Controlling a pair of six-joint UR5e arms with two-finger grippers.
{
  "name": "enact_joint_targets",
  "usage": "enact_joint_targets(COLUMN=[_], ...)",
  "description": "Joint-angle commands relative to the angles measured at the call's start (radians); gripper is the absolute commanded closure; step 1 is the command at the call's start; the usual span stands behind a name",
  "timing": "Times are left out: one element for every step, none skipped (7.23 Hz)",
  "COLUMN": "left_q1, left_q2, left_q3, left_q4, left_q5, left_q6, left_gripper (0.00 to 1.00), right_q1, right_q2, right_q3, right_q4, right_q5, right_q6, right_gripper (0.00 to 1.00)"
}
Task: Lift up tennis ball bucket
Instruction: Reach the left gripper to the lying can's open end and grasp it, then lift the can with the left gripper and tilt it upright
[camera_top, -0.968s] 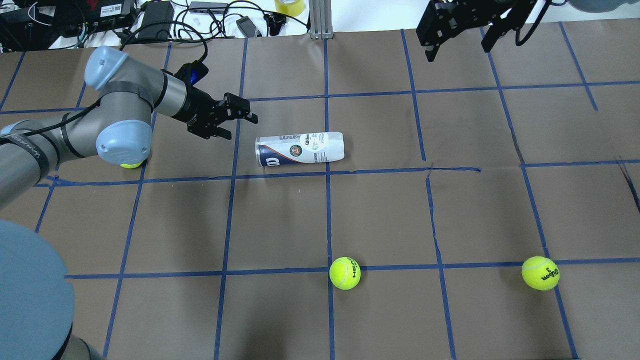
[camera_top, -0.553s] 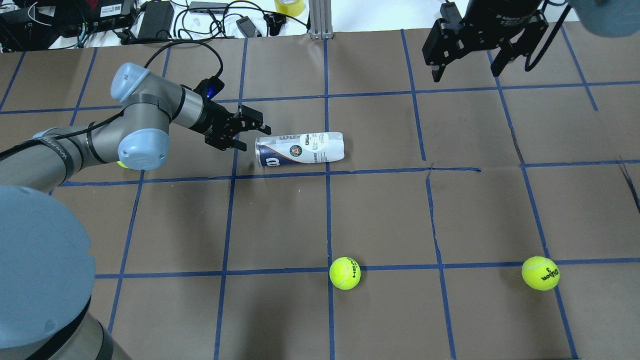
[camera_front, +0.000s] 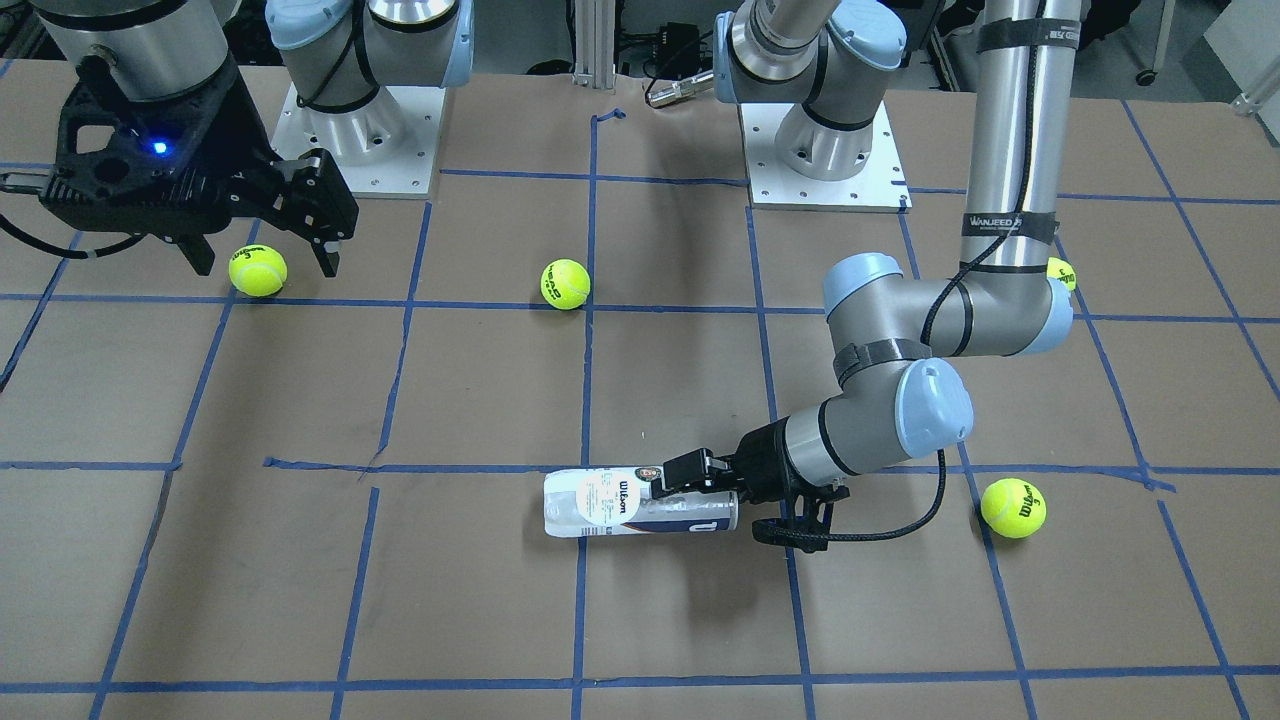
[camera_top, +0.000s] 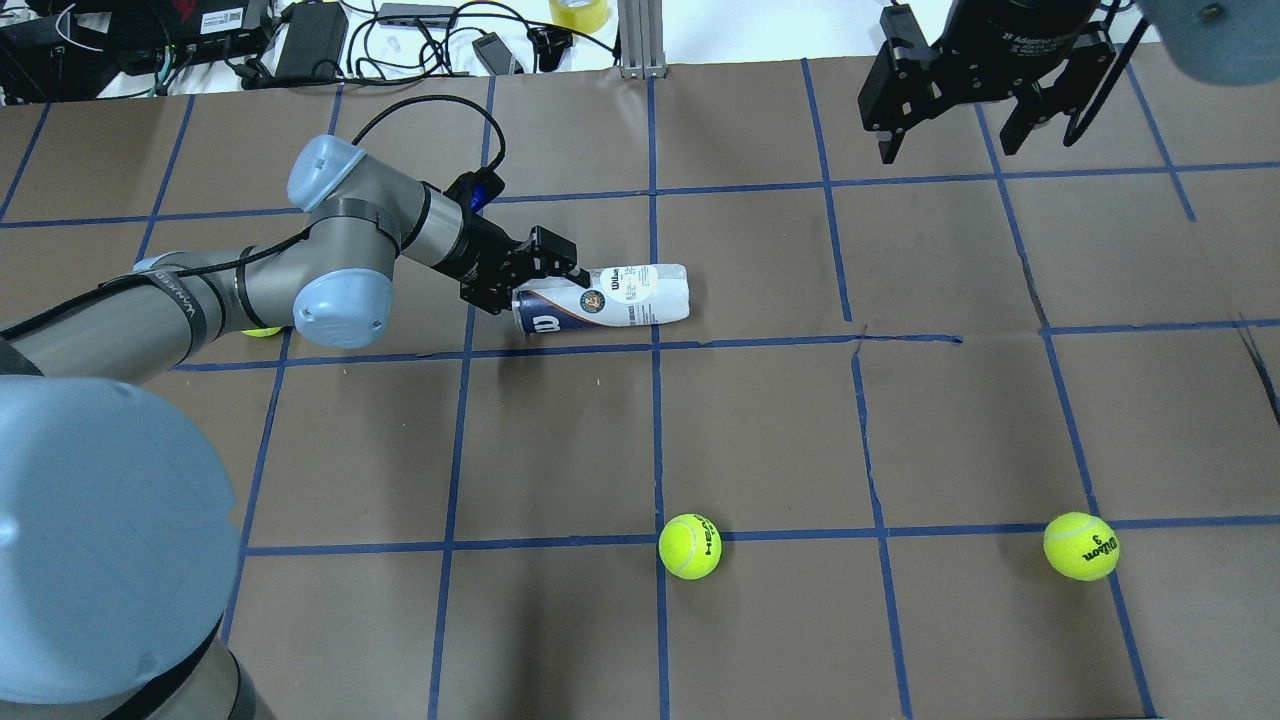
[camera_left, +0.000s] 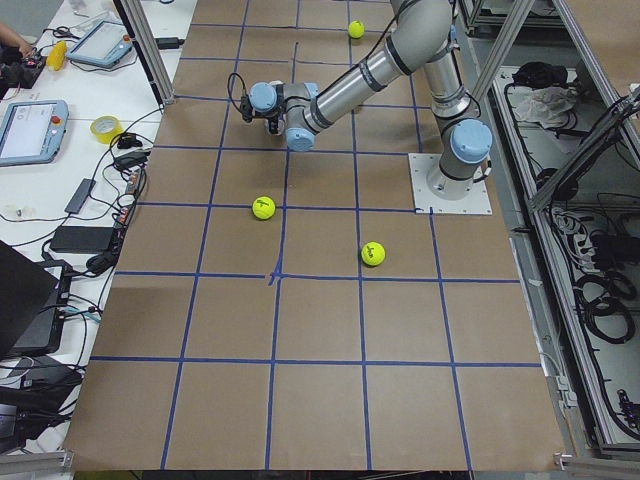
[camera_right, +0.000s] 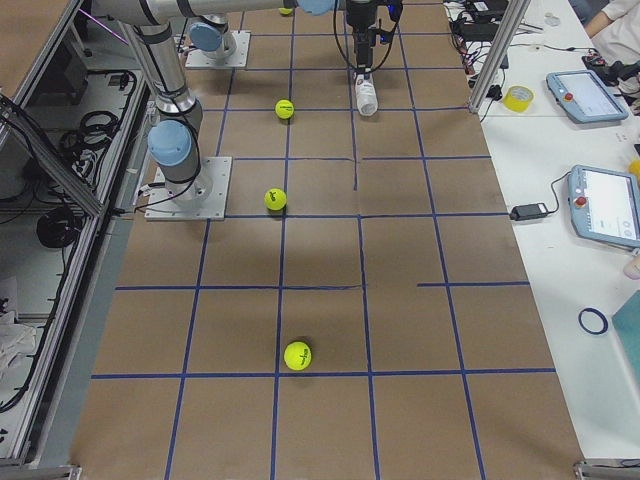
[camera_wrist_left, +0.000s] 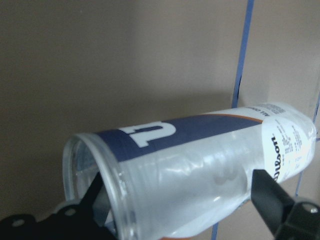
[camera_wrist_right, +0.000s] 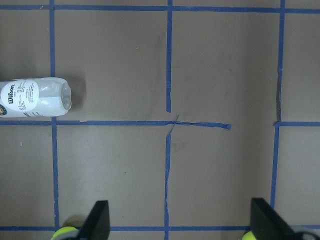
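The tennis ball bucket (camera_top: 640, 295) is a clear tube with a white-and-navy Wilson label. It lies on its side on the brown table, open end toward my left arm, and also shows in the front view (camera_front: 600, 505) and the right wrist view (camera_wrist_right: 35, 99). My left gripper (camera_top: 540, 288) is open at that open end. In the left wrist view the tube (camera_wrist_left: 200, 165) fills the space between the fingers; one finger shows dark through the clear rim, the other is outside the wall. My right gripper (camera_top: 950, 150) is open and empty, high over the far right.
Two tennis balls (camera_top: 690, 546) (camera_top: 1081, 546) lie on the near part of the table. A third (camera_top: 262, 330) is half hidden under my left arm's elbow. Cables and electronics (camera_top: 300, 40) lie beyond the far edge. Blue tape lines grid the table.
My left arm has moved right to the tube; its open fingers now stand at the tube's open end. My right gripper has come down a little. The tube has not moved.
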Motion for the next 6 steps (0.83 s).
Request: enact_joint_targets(left_q1=[-0.002, -0.002, -0.002, -0.002, -0.002, -0.002], left_q2=[0.008, 0.008, 0.017, 0.036, 0.042, 0.049], left_q3=[0.048, 0.097, 0.145, 0.2, 0.282, 0.361], left_q4=[-0.012, -0.032, -0.04, -0.111, -0.185, -0.255], left_q5=[0.016, 0.021, 0.045, 0.1, 0.172, 0.209], left_q6=[-0.032, -0.184, -0.268, -0.278, -0.316, -0.368], left_gripper=[1.0, 1.0, 1.0, 1.0, 1.0, 1.0], right_q1=[0.004, 0.005, 0.001, 0.003, 0.001, 0.001], right_q2=[0.0, 0.0, 0.0, 0.0, 0.0, 0.0], right_q3=[0.009, 0.021, 0.023, 0.023, 0.023, 0.023], right_q4=[0.014, 0.006, 0.008, 0.006, 0.005, 0.002], right_q5=[-0.003, -0.001, -0.001, -0.001, -0.001, -0.001], right_q6=[0.01, 0.028, 0.025, 0.025, 0.024, 0.025], right_gripper=[0.0, 0.0, 0.0, 0.0, 0.0, 0.0])
